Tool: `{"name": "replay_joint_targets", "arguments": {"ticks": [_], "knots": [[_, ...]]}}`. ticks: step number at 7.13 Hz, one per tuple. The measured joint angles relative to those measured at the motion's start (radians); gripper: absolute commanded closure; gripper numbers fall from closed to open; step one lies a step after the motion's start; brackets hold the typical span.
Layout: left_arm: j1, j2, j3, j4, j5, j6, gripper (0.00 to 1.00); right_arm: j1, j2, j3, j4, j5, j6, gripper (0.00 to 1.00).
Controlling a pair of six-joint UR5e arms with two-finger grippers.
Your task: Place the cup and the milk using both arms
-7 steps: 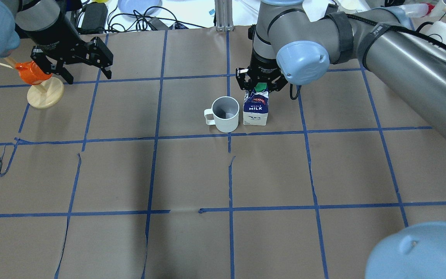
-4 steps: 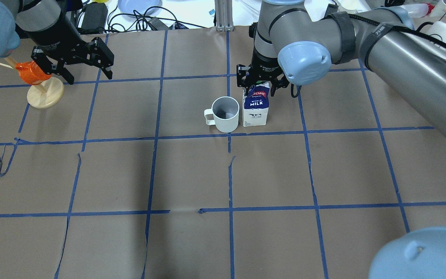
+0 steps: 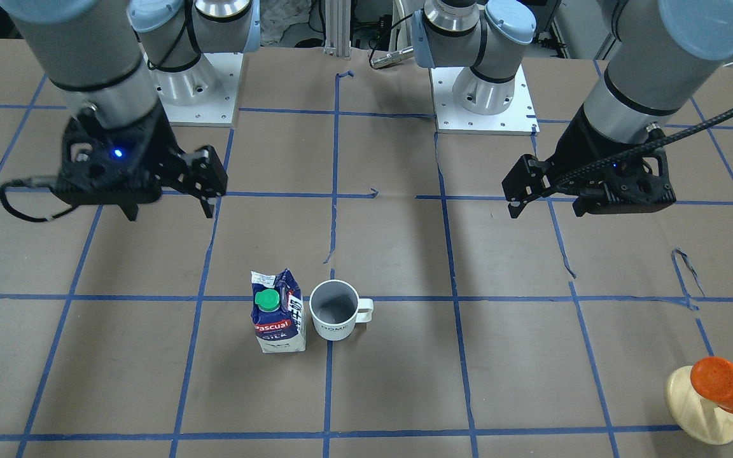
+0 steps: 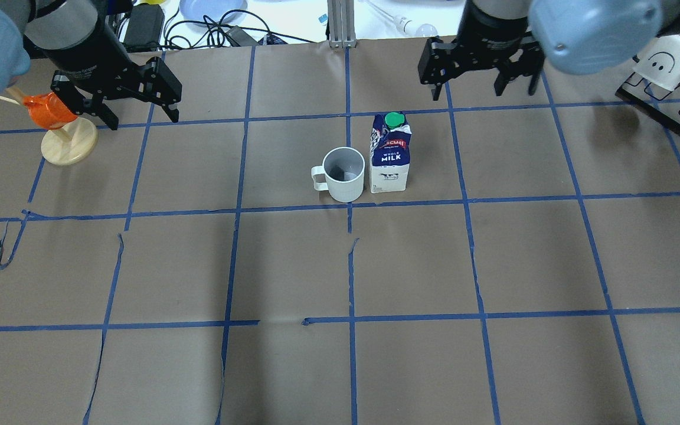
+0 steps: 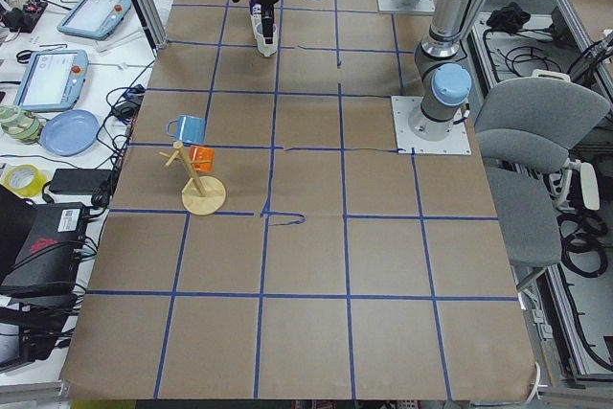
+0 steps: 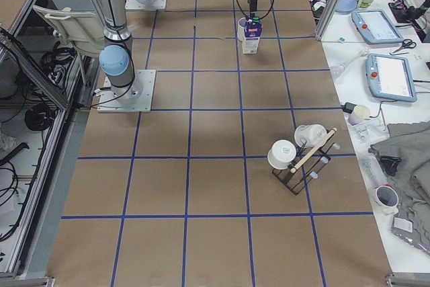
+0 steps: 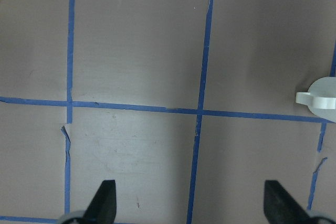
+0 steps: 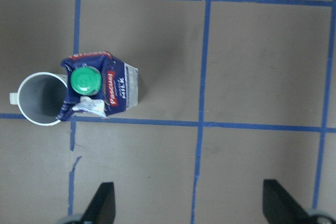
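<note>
The white cup (image 4: pixel 344 173) stands upright near the table's middle, handle pointing to the view's left. The blue and white milk carton (image 4: pixel 390 159) with a green cap stands upright right beside it, on its right. Both also show in the front view, cup (image 3: pixel 335 310) and milk (image 3: pixel 279 315), and in the right wrist view, cup (image 8: pixel 39 98) and milk (image 8: pixel 100 90). My right gripper (image 4: pixel 481 91) is open and empty, raised beyond and to the right of the milk. My left gripper (image 4: pixel 142 121) is open and empty, far left by the orange cup.
An orange cup on a wooden stand (image 4: pixel 69 144) sits at the far left, close to my left gripper. A rack with white mugs (image 4: pixel 670 59) is at the far right. Cables and a blue plate (image 4: pixel 213 9) lie past the table's far edge.
My right gripper has let go of the milk carton's top, risen and moved away a little to the right. The carton stands free beside the cup. My left arm has barely moved.
</note>
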Motion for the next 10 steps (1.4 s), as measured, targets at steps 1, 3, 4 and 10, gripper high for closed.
{"name": "replay_joint_targets", "arguments": {"ticks": [1, 3, 4, 10], "knots": [[-0.004, 0.012, -0.009, 0.0, 0.0, 0.0, 0.0, -0.046, -0.063, 0.002, 0.07, -0.003, -0.047, 0.0], [-0.006, 0.023, -0.014, -0.001, 0.0, 0.0, 0.0, -0.077, -0.132, 0.006, 0.147, -0.002, -0.089, 0.0], [-0.007, 0.024, -0.014, -0.001, 0.0, 0.001, 0.0, -0.078, -0.142, 0.007, 0.156, 0.004, -0.09, 0.0], [-0.007, 0.016, -0.015, -0.002, 0.001, 0.001, 0.0, -0.066, -0.111, 0.031, 0.016, 0.002, -0.01, 0.0]]}}
